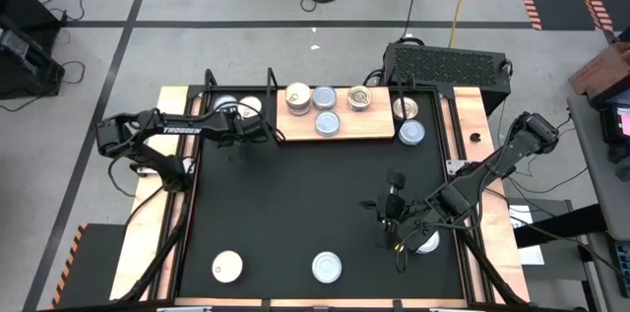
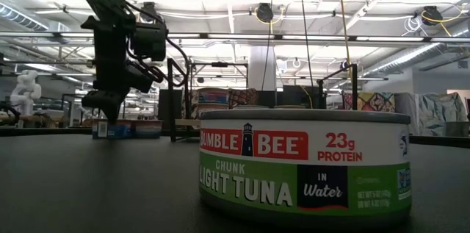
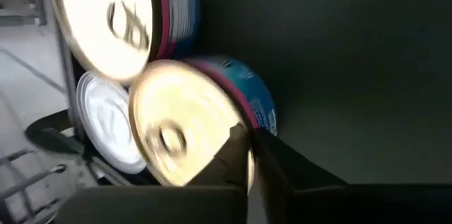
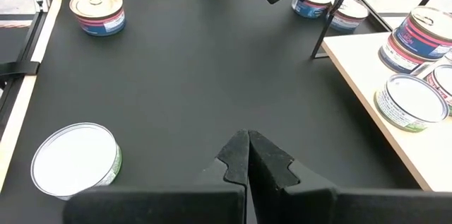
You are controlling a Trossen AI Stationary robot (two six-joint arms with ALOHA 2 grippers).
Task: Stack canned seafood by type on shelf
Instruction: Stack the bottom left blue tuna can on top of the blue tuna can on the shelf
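Three tins stand close together on the black table left of the shelf: a gold-topped one with a blue and magenta label, a second of that kind and a white-topped one. My left gripper is shut on nothing. Several more tins sit on the shelf board. My right gripper hangs shut over the table's right half, holding nothing. A green-labelled tuna tin stands at the near edge. My left gripper's fingers are closed together in front of the gold-topped tin, not holding it. The fingers slant down at it.
Two tins stand right of the board, in front of a black ribbed box. Another gold-topped tin stands at the near left, and a white-topped one lies under my right arm. The table's middle is bare.
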